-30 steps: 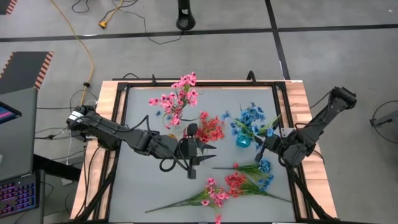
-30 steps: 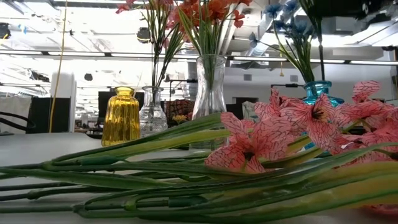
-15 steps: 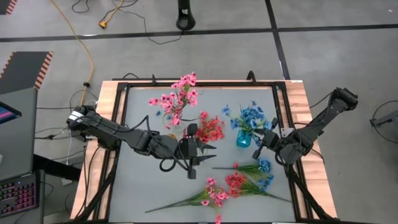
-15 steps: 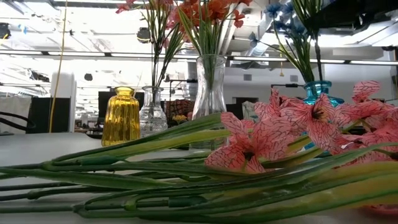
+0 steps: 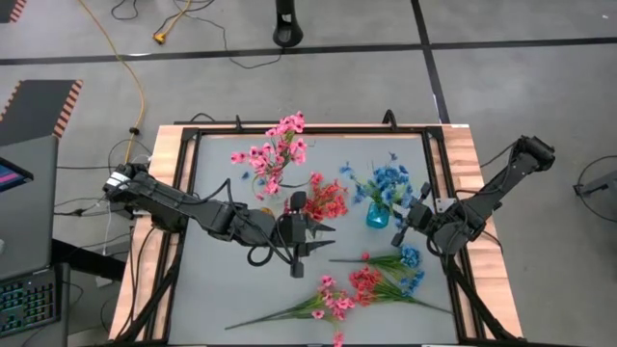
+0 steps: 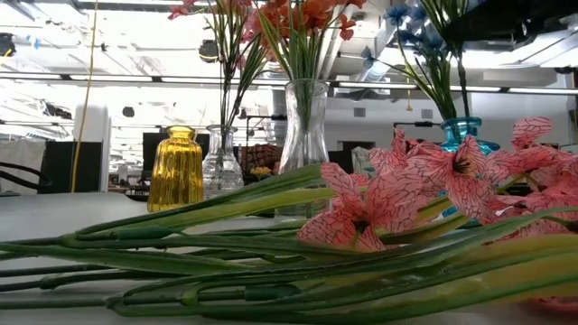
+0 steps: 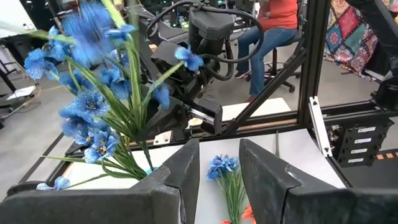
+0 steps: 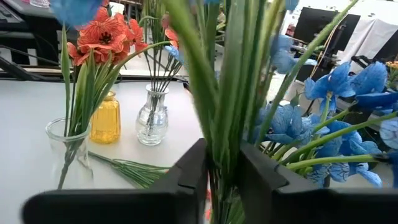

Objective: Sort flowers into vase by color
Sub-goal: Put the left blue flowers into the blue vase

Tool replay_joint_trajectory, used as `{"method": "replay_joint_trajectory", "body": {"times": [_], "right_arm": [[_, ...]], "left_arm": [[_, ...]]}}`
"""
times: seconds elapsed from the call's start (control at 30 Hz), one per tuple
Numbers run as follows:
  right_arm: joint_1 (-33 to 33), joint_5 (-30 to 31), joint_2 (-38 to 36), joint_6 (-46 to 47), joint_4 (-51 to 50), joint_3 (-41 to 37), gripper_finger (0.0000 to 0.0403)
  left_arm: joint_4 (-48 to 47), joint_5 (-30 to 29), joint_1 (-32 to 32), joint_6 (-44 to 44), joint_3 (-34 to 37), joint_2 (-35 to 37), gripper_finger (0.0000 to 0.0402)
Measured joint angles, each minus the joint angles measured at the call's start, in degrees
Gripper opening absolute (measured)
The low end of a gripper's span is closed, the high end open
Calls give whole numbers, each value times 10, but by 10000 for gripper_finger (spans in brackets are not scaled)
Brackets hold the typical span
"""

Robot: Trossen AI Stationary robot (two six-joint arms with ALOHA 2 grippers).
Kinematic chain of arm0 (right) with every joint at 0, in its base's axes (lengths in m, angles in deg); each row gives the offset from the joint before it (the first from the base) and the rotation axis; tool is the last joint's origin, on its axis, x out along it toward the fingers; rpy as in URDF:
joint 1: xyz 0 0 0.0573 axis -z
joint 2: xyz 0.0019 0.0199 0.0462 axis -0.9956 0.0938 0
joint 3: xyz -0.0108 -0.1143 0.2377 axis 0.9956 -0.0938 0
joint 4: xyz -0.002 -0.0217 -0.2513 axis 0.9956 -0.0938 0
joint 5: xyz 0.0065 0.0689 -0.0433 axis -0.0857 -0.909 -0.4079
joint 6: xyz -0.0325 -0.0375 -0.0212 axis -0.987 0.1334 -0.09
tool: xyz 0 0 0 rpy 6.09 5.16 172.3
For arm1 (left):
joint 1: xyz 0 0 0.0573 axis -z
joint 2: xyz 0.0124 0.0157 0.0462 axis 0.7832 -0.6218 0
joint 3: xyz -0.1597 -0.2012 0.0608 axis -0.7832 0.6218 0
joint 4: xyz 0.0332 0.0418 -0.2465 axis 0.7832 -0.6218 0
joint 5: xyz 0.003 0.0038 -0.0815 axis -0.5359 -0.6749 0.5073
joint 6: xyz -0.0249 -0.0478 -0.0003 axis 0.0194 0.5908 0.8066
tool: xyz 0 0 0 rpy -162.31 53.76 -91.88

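You are well past halfway, by the look of the table [image 5: 217,289]. Three bunches already stand in vases: pink flowers [image 5: 275,149] in a small clear ribbed vase [image 6: 222,162], coral-red flowers [image 5: 326,198] in a tall clear glass vase [image 6: 305,126], and blue flowers [image 5: 386,183] in a teal glass vase [image 5: 376,218]. A squat yellow ribbed bottle [image 6: 176,169] stands empty beside the clear ones.

Still to sort is the loose pile of flowers [image 5: 362,284] lying flat near the front edge: pink, red and blue blossoms mixed, on long thin green stems with narrow leaves, fabric-like petals with darker veining in the low view.

Your right gripper [image 5: 407,220] sits just beside the teal vase; in its wrist view the dark fingers [image 8: 186,171] are opening around a bundle of green stems [image 8: 233,81] of a blue spray, so that spray looks to be going in or only just seated.

Your left gripper [image 5: 310,238] waits mid-table, just in front of the tall vase, its fingers [image 7: 186,168] spread apart and holding nothing.
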Motion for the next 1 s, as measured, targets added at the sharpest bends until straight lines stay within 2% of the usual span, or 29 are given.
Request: {"method": "replay_joint_trajectory", "body": {"times": [0.23, 0.37, 0.8, 1.0], "right_arm": [[-1, 0, 0, -3, 0, 0, 206], [-7, 0, -6, -5, -1, 0, 240], [-72, 0, -23, -5, -18, 0, 249], [-105, 0, -23, -5, -19, 0, 249]], "left_arm": [[-10, 0, 1, 17, 0, 0, 102], [-17, 0, 1, 23, 0, 0, 102], [-34, 0, 13, 24, 0, 2, 102], [-54, 5, 21, 50, 0, 10, 102]]}}
